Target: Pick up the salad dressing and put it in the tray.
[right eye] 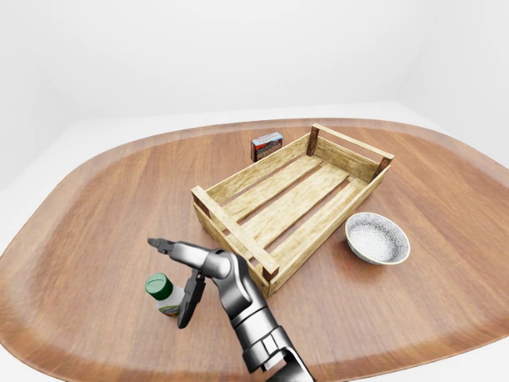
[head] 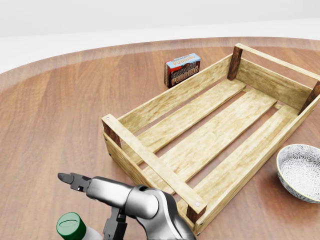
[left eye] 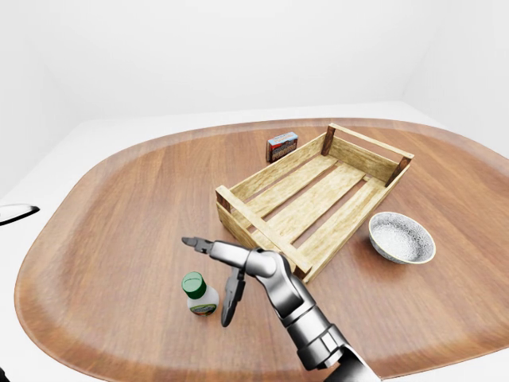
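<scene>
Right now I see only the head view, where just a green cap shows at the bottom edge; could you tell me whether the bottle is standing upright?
Observer: Yes. The left-eye view shows the whole salad dressing standing upright on the table, apart from the tray.
Operator: Thank you. Has the hand closed on it?
Observer: No. The right hand is open. One finger points left above the cap, and another hangs down just right of the bottle. I cannot tell whether that one touches it.
</scene>
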Controlling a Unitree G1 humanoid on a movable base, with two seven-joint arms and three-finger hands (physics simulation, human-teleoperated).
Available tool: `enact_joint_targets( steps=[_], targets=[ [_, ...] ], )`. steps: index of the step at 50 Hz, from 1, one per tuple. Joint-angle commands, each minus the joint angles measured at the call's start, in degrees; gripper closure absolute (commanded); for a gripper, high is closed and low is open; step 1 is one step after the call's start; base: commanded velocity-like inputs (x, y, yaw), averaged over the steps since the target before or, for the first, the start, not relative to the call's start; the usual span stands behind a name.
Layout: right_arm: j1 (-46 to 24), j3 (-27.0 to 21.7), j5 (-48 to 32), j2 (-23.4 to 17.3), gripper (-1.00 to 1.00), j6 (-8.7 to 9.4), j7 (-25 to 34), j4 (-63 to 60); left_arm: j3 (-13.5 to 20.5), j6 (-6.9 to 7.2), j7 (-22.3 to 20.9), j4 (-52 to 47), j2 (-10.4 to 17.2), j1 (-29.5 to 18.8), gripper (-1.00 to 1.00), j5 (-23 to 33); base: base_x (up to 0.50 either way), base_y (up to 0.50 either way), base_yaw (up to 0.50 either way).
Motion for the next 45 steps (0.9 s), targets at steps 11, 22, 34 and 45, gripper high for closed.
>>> enact_joint_targets(
  steps=[11,22,34,45],
  targets=[
    [-15.9,-5.3,4.3,2.4,-1.0,0.0,0.0,20.2,0.0,0.0,-0.3,0.1,-0.2,0.1,-1.0,0.4,0.0,0.0,0.0],
    [-14.9,-2.3,1.2,5.7,-1.0,0.0,0.0,18.9,-0.1,0.0,-0.3,0.4,-0.4,0.3,-1.0,0.1,0.0,0.0,0.0],
    [-21.8,-4.9,0.6,5.7,-1.0,0.0,0.0,34.0,-0.1,0.0,-0.4,1.2,-0.2,0.2,-1.0,0.0,0.0,0.0,0.0],
    [-21.6,-5.5,-1.9,5.7,-1.0,0.0,0.0,39.0,-0.3,0.0,-0.8,2.1,-0.5,0.5,-1.0,0.4,0.0,0.0,0.0]
  ],
)
